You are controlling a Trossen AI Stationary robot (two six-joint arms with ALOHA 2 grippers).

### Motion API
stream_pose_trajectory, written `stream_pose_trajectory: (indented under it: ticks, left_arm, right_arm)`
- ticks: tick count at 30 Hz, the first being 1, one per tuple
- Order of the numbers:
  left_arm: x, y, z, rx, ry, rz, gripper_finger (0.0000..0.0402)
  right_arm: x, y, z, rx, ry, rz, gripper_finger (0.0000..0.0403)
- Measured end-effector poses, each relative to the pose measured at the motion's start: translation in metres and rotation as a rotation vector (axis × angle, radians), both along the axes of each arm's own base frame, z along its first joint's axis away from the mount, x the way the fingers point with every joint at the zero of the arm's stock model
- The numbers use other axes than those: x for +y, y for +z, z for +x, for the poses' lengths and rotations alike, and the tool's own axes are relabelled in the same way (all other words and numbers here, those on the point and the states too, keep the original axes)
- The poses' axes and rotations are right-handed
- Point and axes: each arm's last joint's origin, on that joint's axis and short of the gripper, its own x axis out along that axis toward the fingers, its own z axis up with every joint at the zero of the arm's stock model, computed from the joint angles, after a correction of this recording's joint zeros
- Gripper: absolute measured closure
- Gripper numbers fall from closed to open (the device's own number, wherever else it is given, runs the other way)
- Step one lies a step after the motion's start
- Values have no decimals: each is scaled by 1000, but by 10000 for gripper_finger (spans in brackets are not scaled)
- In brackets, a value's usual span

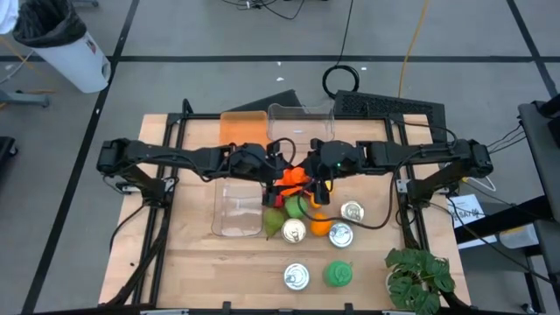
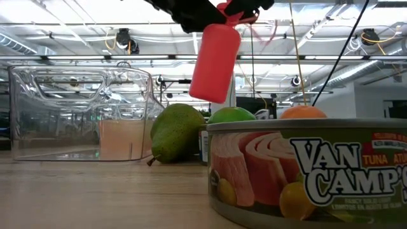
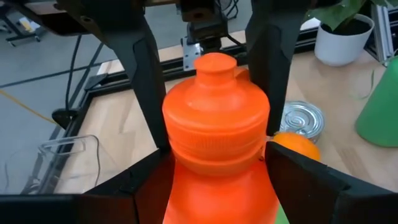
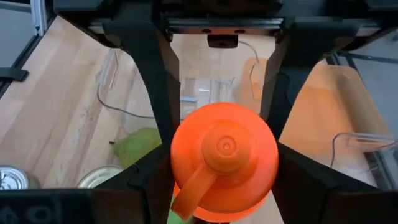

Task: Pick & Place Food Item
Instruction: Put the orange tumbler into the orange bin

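Note:
An orange-red squeeze bottle (image 1: 293, 179) with a flip cap hangs in the air over the middle of the table, between my two grippers. My left gripper (image 1: 280, 179) reaches it from the table's left and is shut on it. My right gripper (image 1: 311, 175) comes from the table's right and is shut on it too. The cap (image 4: 224, 146) faces the right wrist camera. In the low view the bottle (image 2: 216, 57) hangs tilted, cap end up, above a pear (image 2: 178, 133) and a green fruit (image 2: 232, 116). My left gripper pinches the bottle's body just below the wide cap collar (image 3: 186, 186), one finger on each side. The fingers come from the table's left, slanting down. The bottle is clear of the table, tilted, base hanging down. My right gripper pinches the wide cap collar (image 4: 183, 158) between its two fingers, at the bottle's upper end. The fingers come from the table's right, slanting down, and stand opposite my left gripper's fingers (image 4: 152, 68).
An open clear bin (image 1: 241, 206) lies left of the fruit. Behind it are an orange-tinted tray (image 1: 243, 127) and a clear one (image 1: 302, 122). An orange (image 1: 320, 226), several cans (image 1: 339, 234), a green item (image 1: 338, 273) and a potted plant (image 1: 420, 278) fill the near right.

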Motion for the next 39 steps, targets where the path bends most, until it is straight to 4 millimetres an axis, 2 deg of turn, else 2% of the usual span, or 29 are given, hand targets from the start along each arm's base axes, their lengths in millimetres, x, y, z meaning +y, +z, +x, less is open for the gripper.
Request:
stream_pose_trajectory:
  ticks: [10, 21, 31, 36, 39]
  left_arm:
    - [0, 3, 1, -34, -10, 29, 148]
    - [-1, 4, 1, -47, -56, 86, 245]
    - [-1, 4, 3, -63, -51, 85, 284]
    - [-1, 4, 3, -64, -47, 75, 288]
    - [-1, 4, 3, -66, -37, 49, 270]
  right_arm:
    - [5, 3, 1, -31, 21, -25, 189]
    - [6, 2, 1, -25, 43, -18, 189]
    - [6, 4, 3, -66, 33, -10, 189]
    - [5, 4, 3, -64, 29, -15, 189]
    - [6, 4, 3, -64, 31, -18, 189]
